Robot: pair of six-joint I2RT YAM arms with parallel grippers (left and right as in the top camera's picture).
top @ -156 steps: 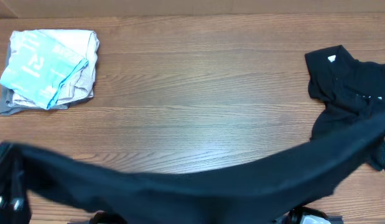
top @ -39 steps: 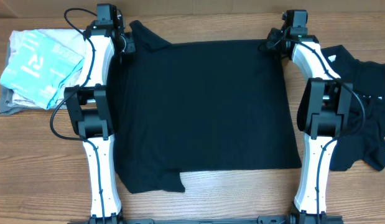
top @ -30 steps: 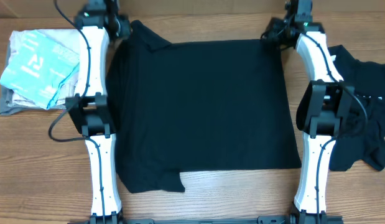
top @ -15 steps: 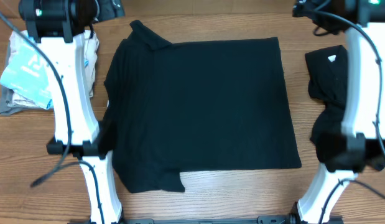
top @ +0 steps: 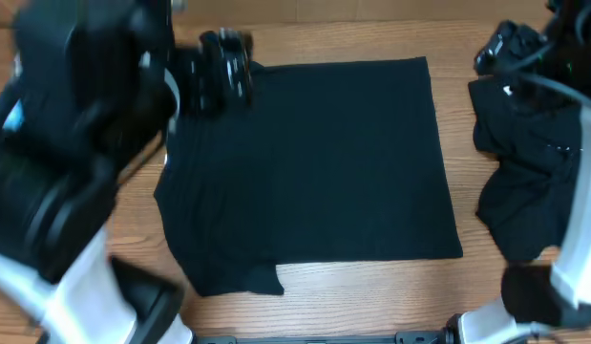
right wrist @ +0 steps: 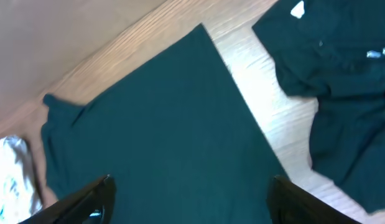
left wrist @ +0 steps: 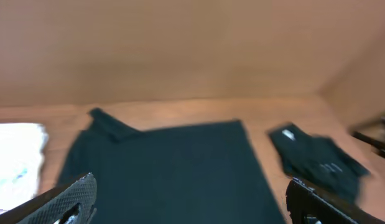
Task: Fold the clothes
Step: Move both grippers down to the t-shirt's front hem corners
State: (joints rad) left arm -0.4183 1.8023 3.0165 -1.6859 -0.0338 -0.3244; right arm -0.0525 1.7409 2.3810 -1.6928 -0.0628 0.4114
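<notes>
Overhead: left arm (top: 75,191) is blurry, close to the lens, hides the table's left side. Left wrist cam: white folded pile (left wrist: 15,165) far left; left gripper (left wrist: 192,205) fingers wide apart, nothing btwn them, up above the flat shirt (top: 314,162). Shirt's spread mid-table, sleeve poking out top-left, edges straight, bare table (top: 371,306) front and back. Strip of wood, then crumpled black pile (top: 534,153) at right. Right gripper (right wrist: 191,202) wide open too, empty, high over the shirt.

L claw (left wrist: 191,185) & R claw (right wrist: 191,183) both spread wide, empty; arms up high, prob close under overhead cam
</notes>
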